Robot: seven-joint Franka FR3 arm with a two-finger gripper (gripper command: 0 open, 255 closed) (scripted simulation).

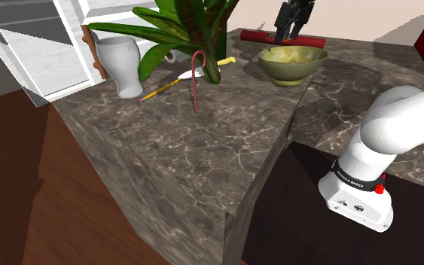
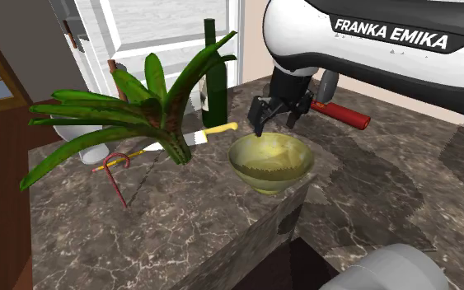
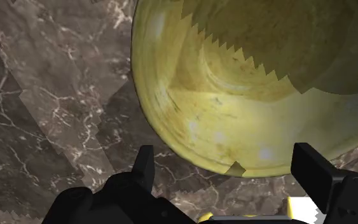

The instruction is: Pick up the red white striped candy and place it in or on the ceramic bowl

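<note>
Black jaws apart, glossy rounded olive bowl [image 3: 234, 114]

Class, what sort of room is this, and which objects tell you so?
Probably a home kitchen: dark marbled stone counter, yellow-green glossy bowl, tall dark green bottle, white cabinet doors.

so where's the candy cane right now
In the shoulder view the candy cane sits on the marble counter beside the plant, left of the bowl.
</note>
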